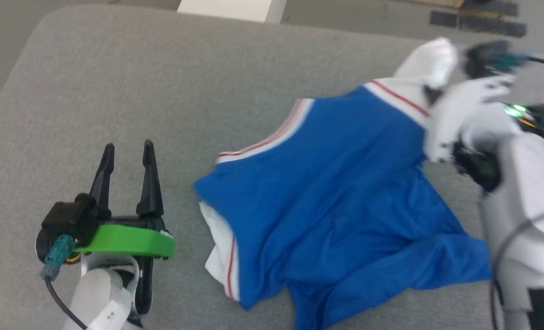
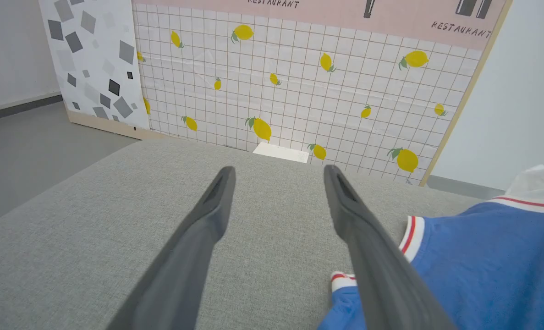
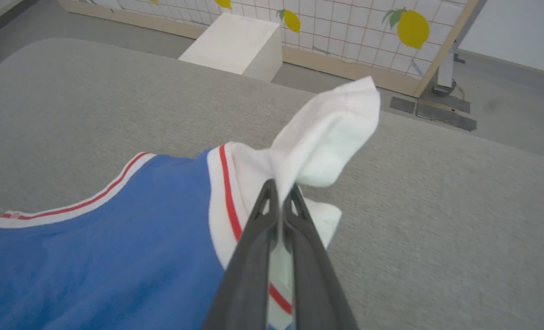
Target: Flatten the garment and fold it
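Royal-blue jersey, the garment lies rumpled toward the right edge of the grey cushioned surface. Our right gripper has its jaws pinched on the garment's white sleeve, which stands raised. Our left gripper waits near the left edge, jaws spread and empty. We judge flattening is under way. Next, the sleeve needs drawing outward until taut, without slipping.
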Controlling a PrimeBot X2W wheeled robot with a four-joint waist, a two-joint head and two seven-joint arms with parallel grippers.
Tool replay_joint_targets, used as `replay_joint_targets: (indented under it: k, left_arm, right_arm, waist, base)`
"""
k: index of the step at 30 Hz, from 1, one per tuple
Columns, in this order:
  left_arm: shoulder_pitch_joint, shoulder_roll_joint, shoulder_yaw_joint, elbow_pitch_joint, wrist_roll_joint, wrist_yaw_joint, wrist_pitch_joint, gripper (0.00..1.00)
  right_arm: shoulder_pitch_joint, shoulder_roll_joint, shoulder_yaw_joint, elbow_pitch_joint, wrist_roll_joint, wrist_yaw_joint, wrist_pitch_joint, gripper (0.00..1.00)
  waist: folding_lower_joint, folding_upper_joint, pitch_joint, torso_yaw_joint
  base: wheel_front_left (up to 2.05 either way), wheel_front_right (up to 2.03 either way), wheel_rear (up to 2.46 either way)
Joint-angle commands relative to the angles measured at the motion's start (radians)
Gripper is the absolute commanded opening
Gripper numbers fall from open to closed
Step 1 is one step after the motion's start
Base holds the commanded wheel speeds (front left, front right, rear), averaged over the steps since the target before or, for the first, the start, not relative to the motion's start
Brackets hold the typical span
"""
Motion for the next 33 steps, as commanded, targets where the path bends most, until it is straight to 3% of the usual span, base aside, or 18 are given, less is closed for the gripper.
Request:
replay_joint_targets:
  k: [1,8,14,15,16,23,25,33]
  left_arm:
    - [0.017,0.008,0.003,0.006,0.006,-0.002,-0.007,1.0]
    - [0.053,0.018,0.001,0.021,0.001,0.001,0.002,1.0]
    - [0.06,0.014,-0.012,0.03,-0.012,0.001,0.023,1.0]
    - [0.06,0.013,-0.015,0.034,-0.015,0.0,0.029,1.0]
    - [0.062,0.012,-0.02,0.04,-0.019,-0.001,0.04,1.0]
    - [0.005,0.032,-0.071,0.077,-0.044,-0.025,0.202,1.0]
    - [-0.048,0.044,-0.097,0.098,-0.051,-0.032,0.303,1.0]
    - [-0.281,0.099,-0.213,0.252,-0.063,-0.039,0.89,1.0]
  right_arm:
    - [0.06,-0.023,-0.037,-0.052,0.007,-0.001,-0.013,0.0]
    - [0.412,-0.001,-0.26,-0.364,0.04,-0.001,0.064,0.0]
    - [0.624,0.031,-0.317,-0.43,0.135,-0.001,0.087,0.0]
    - [0.637,0.031,-0.312,-0.418,0.165,-0.001,0.076,0.25]
    - [0.651,0.031,-0.305,-0.403,0.18,-0.001,0.062,1.0]
    - [0.663,0.032,-0.335,-0.376,0.223,-0.001,-0.043,1.0]
    - [0.661,0.032,-0.357,-0.385,0.214,-0.001,-0.06,1.0]
    - [0.637,0.032,-0.377,-0.445,0.201,-0.001,-0.062,1.0]
  waist:
    - [-0.0001,0.0,-0.072,-0.069]
    - [-0.0001,0.0,-0.12,-0.133]
    - [-0.0001,0.0,-0.123,-0.155]
    - [-0.0001,0.0,-0.124,-0.157]
    - [-0.0001,0.0,-0.126,-0.158]
    - [-0.0001,0.0,-0.125,-0.156]
    - [-0.0001,0.0,-0.121,-0.157]
    - [-0.0001,0.0,-0.076,-0.194]
  base:
    - [0.0,0.0,0.0]
    - [0.0,0.0,0.0]
    - [0.0,0.0,0.0]
    - [0.0,0.0,0.0]
    - [0.0,0.0,0.0]
    - [0.0,0.0,0.0]
    - [0.0,0.0,0.0]
    - [0.0,0.0,0.0]
